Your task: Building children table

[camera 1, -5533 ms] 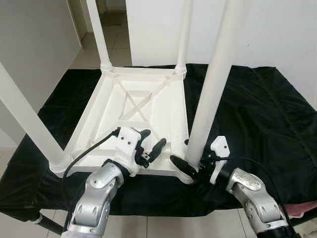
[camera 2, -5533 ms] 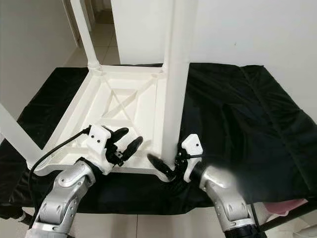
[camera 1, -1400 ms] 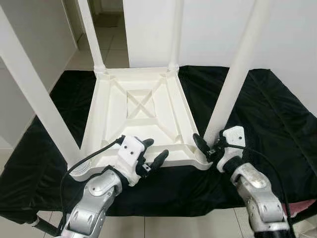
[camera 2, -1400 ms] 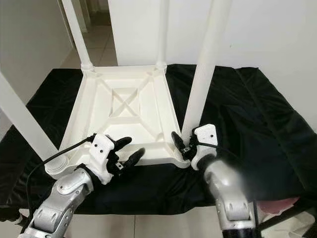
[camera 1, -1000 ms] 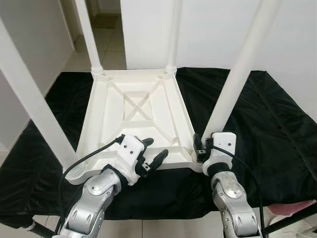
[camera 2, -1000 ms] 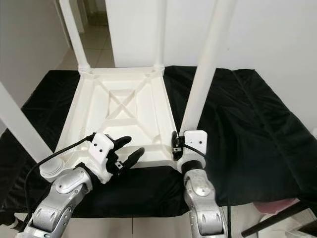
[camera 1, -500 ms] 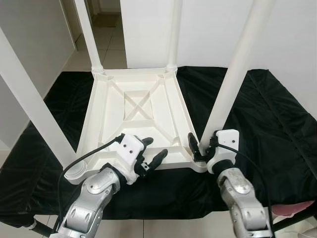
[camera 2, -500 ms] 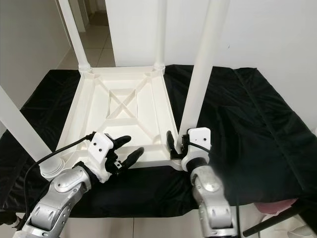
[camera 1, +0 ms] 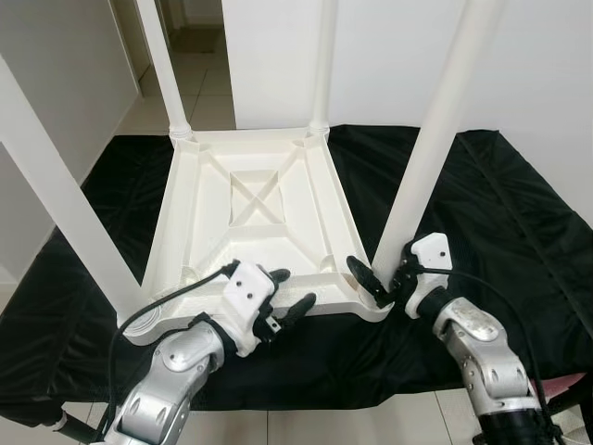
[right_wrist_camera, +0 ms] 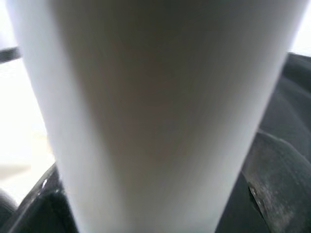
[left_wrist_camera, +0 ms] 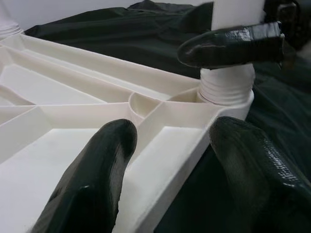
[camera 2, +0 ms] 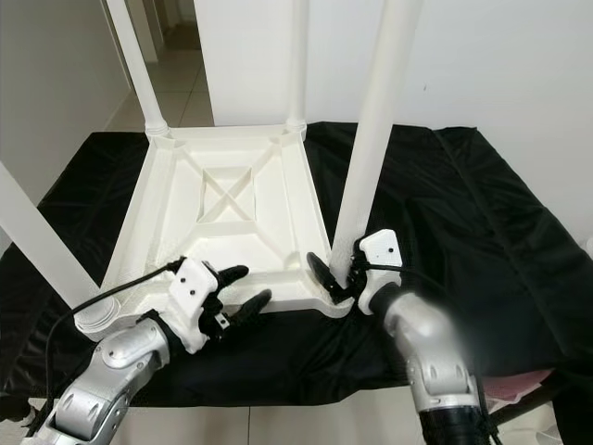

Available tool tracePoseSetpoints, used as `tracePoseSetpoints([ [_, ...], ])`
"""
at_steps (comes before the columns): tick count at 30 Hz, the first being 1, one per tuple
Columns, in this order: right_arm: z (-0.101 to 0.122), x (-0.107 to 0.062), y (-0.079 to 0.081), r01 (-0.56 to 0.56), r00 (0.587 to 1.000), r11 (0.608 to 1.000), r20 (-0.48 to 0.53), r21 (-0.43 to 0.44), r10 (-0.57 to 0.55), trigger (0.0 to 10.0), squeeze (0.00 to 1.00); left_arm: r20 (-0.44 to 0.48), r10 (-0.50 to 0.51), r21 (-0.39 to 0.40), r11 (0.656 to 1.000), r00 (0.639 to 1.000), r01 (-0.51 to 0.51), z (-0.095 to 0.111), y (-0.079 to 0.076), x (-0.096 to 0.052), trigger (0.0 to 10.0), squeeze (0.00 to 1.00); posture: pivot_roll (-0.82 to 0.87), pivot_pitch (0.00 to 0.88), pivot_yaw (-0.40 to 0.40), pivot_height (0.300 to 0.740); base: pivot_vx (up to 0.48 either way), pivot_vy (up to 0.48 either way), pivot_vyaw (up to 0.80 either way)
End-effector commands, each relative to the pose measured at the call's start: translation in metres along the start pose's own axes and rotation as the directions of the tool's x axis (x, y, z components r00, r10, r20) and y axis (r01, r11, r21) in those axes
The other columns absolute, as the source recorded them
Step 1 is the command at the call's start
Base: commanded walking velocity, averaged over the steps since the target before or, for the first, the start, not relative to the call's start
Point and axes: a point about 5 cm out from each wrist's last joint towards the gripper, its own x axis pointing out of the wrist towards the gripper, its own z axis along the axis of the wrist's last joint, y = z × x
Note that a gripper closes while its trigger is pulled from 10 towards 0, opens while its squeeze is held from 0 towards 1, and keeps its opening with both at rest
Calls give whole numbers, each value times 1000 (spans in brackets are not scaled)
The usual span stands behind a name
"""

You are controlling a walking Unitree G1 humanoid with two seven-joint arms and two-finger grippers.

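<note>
A white plastic children's table (camera 1: 250, 222) lies upside down on a black cloth, its four legs pointing up. My right gripper (camera 1: 382, 283) is shut on the base of the near right leg (camera 1: 435, 139). One black finger lies left of the leg, and the leg hides the other. In the right wrist view the leg (right_wrist_camera: 155, 111) sits between the fingers (right_wrist_camera: 277, 179). My left gripper (camera 1: 289, 292) is open at the table's near edge. Its fingers (left_wrist_camera: 92, 194) straddle the rim without gripping it, close to the threaded leg socket (left_wrist_camera: 226, 87).
The black cloth (camera 1: 482, 204) covers the low work surface, with bare cloth to the right. The near left leg (camera 1: 56, 195) rises close by my left arm. Both far legs (camera 1: 162, 65) stand near a white wall. Tiled floor lies beyond.
My right wrist has swung rightward around the near right leg, still holding its base. The left gripper has shifted slightly toward the table's near edge and stays open.
</note>
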Motion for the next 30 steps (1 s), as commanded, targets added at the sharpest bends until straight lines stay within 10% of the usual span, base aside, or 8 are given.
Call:
tracePoseSetpoints([
  [1, -5, 6, 6, -79, 997, 997, -16, -1, 79, 8431, 0, -27, -65, 8, 998, 998, 65, -6, -3, -1, 10000, 0, -38, 30, 15, 740, 0, 0, 0],
  [5, -8, 7, 5, -102, 994, 995, -27, -14, 102, 4471, 0, -25, -61, 16, 998, 998, 61, -5, -3, 0, 10000, 0, -34, 30, 17, 740, 0, 0, 0],
  [11, -12, 9, 4, -122, 992, 993, -45, -7, 121, 4392, 0, -24, -58, 17, 998, 998, 58, -4, -3, 0, 10000, 0, -28, 30, 15, 740, 0, 0, 0],
  [14, -15, 10, 4, -126, 991, 992, -50, -8, 126, 549, 0, -27, -58, 20, 998, 998, 59, -5, -5, -2, 10000, 0, -25, 26, 15, 740, 0, 0, 0],
  [16, -17, 10, 4, -128, 991, 992, -51, -8, 127, 1412, 0, -28, -59, 22, 998, 998, 60, -5, -5, -2, 10000, 0, -24, 26, 17, 740, 0, 0, 0],
  [18, -20, 11, 3, -129, 990, 992, -52, -11, 128, 7843, 0, -25, -62, 30, 998, 998, 63, -4, -5, -1, 10000, 0, -24, 25, 18, 740, 0, 0, 0],
  [20, -20, 11, 3, -133, 990, 991, -47, -8, 132, 10000, 0, -25, -63, 37, 997, 998, 64, -4, -5, -1, 10000, 0, -24, 25, 18, 740, 0, 0, 0],
  [30, -16, 8, 8, -37, 999, 998, -5, 43, 38, 10000, 0, -26, -70, 54, 996, 997, 71, -4, -5, 1, 10000, 0, -33, 29, 15, 740, 0, 0, 0],
])
